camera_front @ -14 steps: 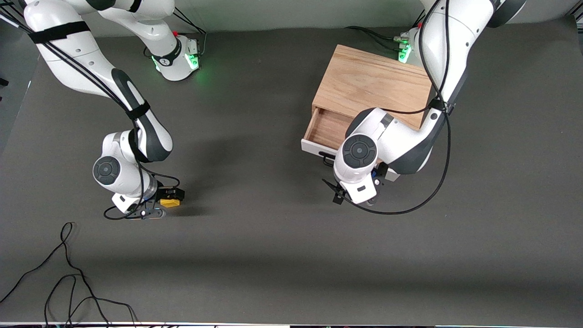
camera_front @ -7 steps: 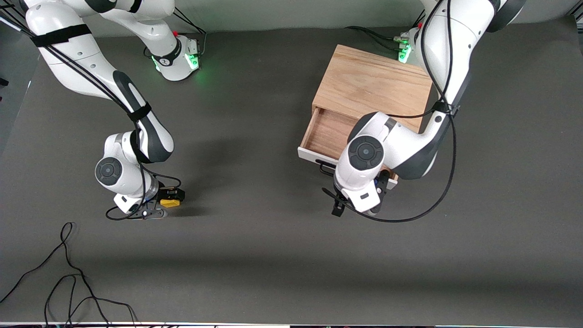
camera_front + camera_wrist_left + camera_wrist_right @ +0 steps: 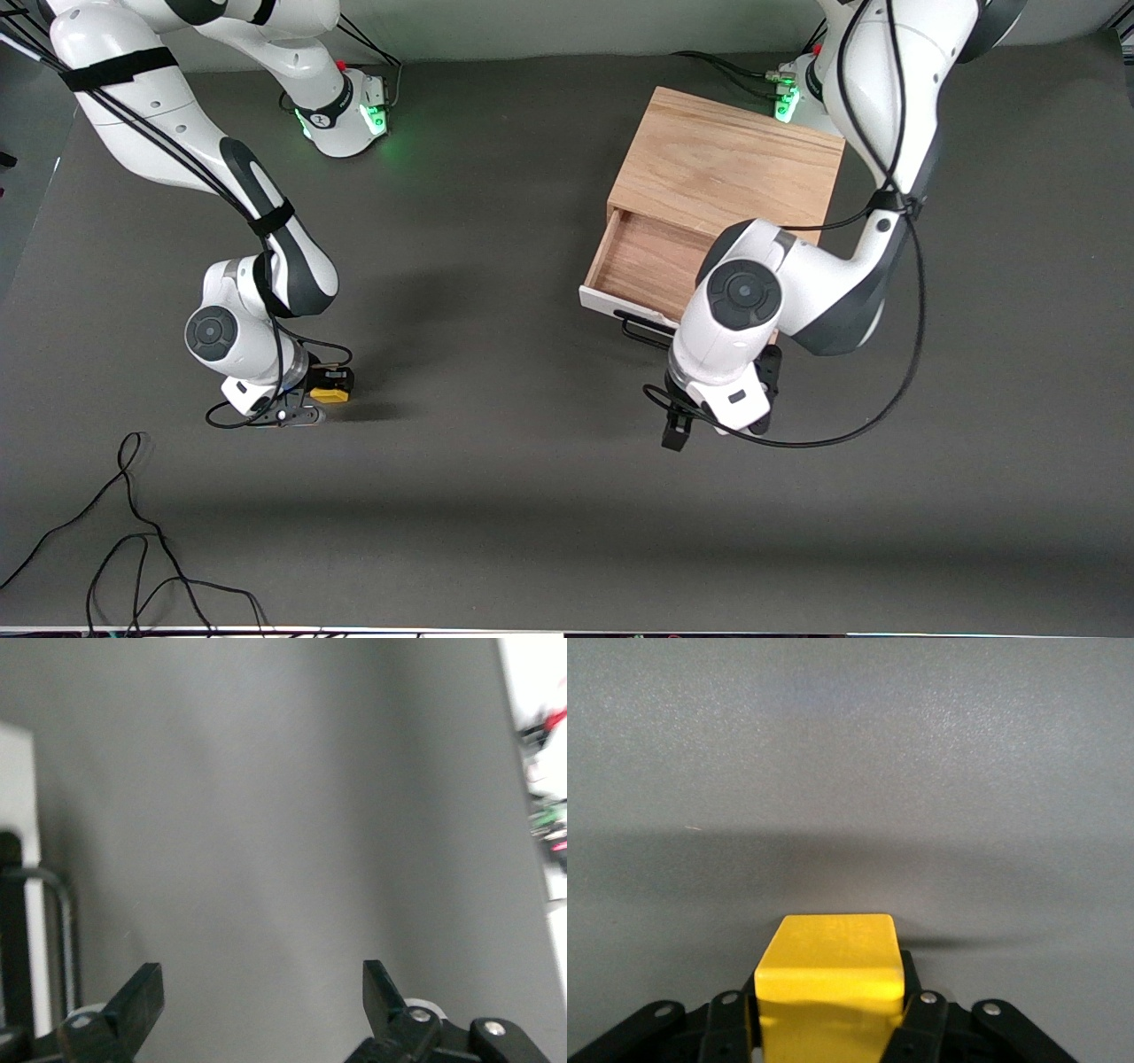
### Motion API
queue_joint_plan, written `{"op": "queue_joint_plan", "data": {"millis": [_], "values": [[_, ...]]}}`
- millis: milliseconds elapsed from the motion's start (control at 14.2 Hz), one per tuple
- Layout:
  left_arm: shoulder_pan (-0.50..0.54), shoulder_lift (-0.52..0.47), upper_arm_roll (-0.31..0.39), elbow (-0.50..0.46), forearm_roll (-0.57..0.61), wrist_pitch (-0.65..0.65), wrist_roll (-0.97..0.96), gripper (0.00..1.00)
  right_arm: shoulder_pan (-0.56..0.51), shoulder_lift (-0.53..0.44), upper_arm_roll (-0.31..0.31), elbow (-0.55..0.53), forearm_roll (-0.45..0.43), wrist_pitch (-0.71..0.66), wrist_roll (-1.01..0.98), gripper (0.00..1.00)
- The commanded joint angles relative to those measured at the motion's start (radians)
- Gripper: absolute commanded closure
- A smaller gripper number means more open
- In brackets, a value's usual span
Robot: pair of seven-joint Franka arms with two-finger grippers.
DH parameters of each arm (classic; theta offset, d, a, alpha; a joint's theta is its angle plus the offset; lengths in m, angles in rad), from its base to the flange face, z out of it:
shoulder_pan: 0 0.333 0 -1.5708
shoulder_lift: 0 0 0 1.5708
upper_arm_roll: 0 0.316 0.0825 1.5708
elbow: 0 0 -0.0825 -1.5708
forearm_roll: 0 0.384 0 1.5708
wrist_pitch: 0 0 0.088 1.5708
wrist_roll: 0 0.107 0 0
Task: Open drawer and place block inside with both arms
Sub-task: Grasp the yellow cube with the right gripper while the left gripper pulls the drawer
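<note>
Dark grey matting is covering the whole surface [image 3: 532,496] you are working over, with loose black cables [image 3: 124,549] lying at its edge nearest the front camera, toward the right arm's end.

Going farther in, your right claw [image 3: 312,396] is sitting low at the surface, its fingers [image 3: 920,1028] pressing in on both sides of the yellow block [image 3: 330,395]. In the right wrist view the block [image 3: 830,979] is filling the gap between the pads, with bare matting ahead of it.

Toward the left arm's end, your left claw [image 3: 709,425] is hanging over bare matting, just in front of the drawer's black wire handle [image 3: 645,330]. Its fingers [image 3: 133,1005] are standing wide apart with nothing between them, and the left wrist view is catching the handle [image 3: 53,930] and a strip of white panel at its edge.

Farther still, the drawer [image 3: 647,261] is standing pulled out of the light-wood cabinet [image 3: 726,164], showing its wooden floor, with the left arm's wrist covering part of it. The two arm bases are sitting farthest from the front camera, green lights glowing.
</note>
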Motion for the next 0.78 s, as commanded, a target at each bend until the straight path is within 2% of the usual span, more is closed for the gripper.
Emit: {"op": "queue_joint_plan", "data": {"millis": [0,212,353,494,706], "values": [[0.031,-0.078,0.01,0.037,0.053,-0.108,0.123,0.0,0.002,-0.004,0.0,0.025,-0.017,-0.048,-0.002,1.0],[0.099,-0.166,0.005,0.036,0.015,-0.222,0.296,0.0,0.004,-0.033,0.007,0.088,-0.017,-0.181,-0.003,1.0],[0.149,-0.227,0.005,0.03,-0.04,-0.308,0.452,0.0,0.016,-0.065,0.01,0.169,-0.015,-0.313,-0.003,1.0],[0.206,-0.279,0.005,0.026,-0.101,-0.421,0.654,0.0,0.045,-0.078,0.01,0.293,-0.004,-0.464,0.013,1.0],[0.281,-0.356,0.007,-0.006,-0.151,-0.566,0.977,0.0,0.141,-0.062,0.01,0.564,-0.001,-0.711,0.09,1.0]]}}
